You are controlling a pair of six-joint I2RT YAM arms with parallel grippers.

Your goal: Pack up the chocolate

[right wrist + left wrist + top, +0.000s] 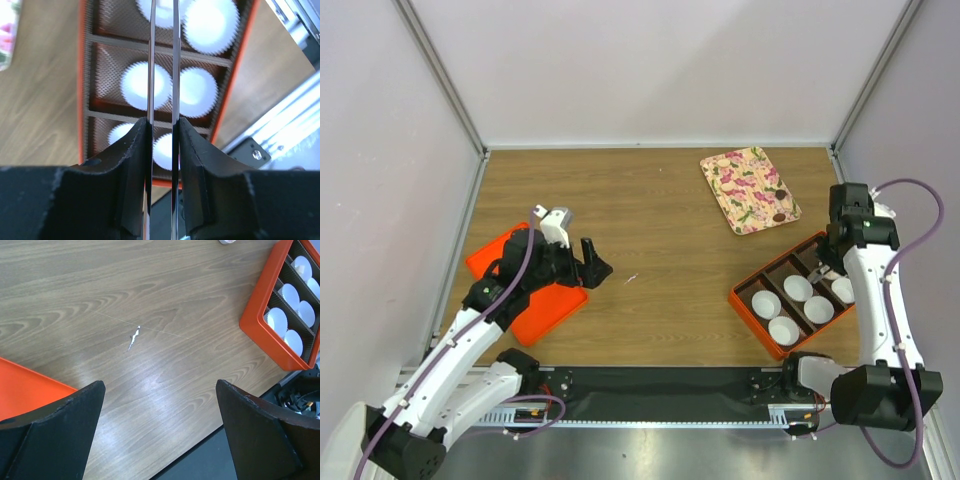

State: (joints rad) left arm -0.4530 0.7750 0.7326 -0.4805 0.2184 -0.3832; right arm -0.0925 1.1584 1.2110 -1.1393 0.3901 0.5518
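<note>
Hovering over the orange box point(744, 304) at the lower right of the top view, the right gripper point(162, 132) is clamped on thin metal tweezers point(150, 60) above white paper cups point(141, 86). The left gripper point(160, 385) stands wide apart at the left. The chocolate point(778, 214) lies on the floral tray point(735, 175), upper right.

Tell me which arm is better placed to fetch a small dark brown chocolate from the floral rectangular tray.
Right. The right gripper grips thin metal tongs over the orange box, near the chocolate on the floral tray; the open left gripper is far away.
</note>
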